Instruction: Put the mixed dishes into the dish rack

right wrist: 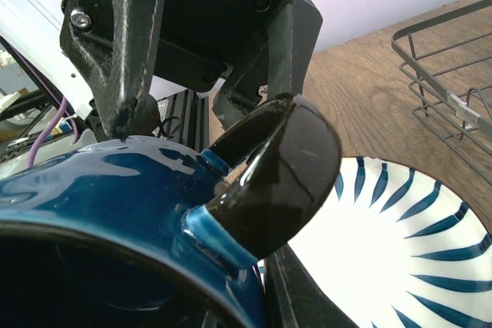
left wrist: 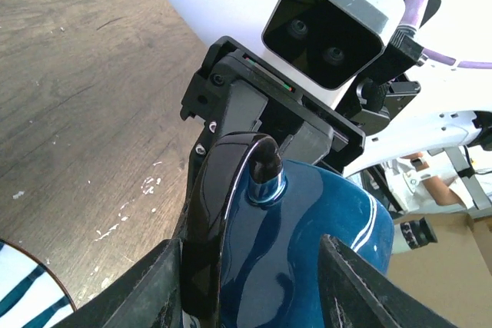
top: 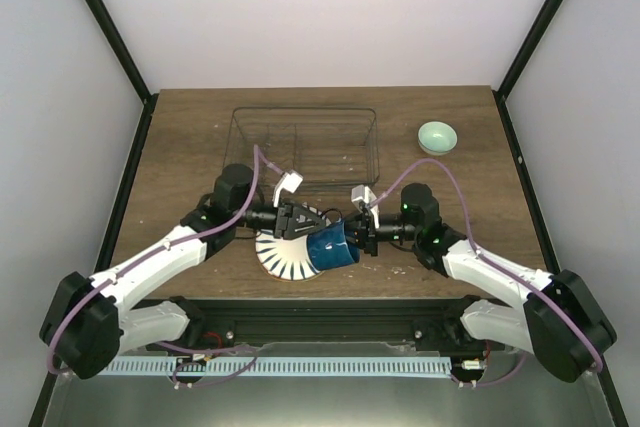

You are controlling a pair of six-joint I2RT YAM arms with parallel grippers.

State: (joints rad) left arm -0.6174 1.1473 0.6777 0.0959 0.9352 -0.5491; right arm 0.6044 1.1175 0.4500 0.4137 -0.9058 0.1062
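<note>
The dark blue mug (top: 330, 247) hangs tilted over the white plate with dark blue stripes (top: 278, 261) at the table's near middle. My left gripper (top: 306, 226) has one finger (left wrist: 154, 286) against the dark handle and the other on the mug body (left wrist: 307, 228). My right gripper (top: 358, 235) meets the mug from the right; one finger (right wrist: 307, 297) lies outside the rim beside the handle, and the other is hidden. The mug (right wrist: 115, 182) fills the right wrist view, with the plate (right wrist: 384, 228) below. The dish rack (top: 305, 110) stands behind. The yellow-orange and cream plates are out of view.
The small mint-green bowl (top: 437, 136) sits at the back right, to the right of the rack. The rack's wire corner (right wrist: 453, 74) shows in the right wrist view. Dark frame posts stand at the table's back corners.
</note>
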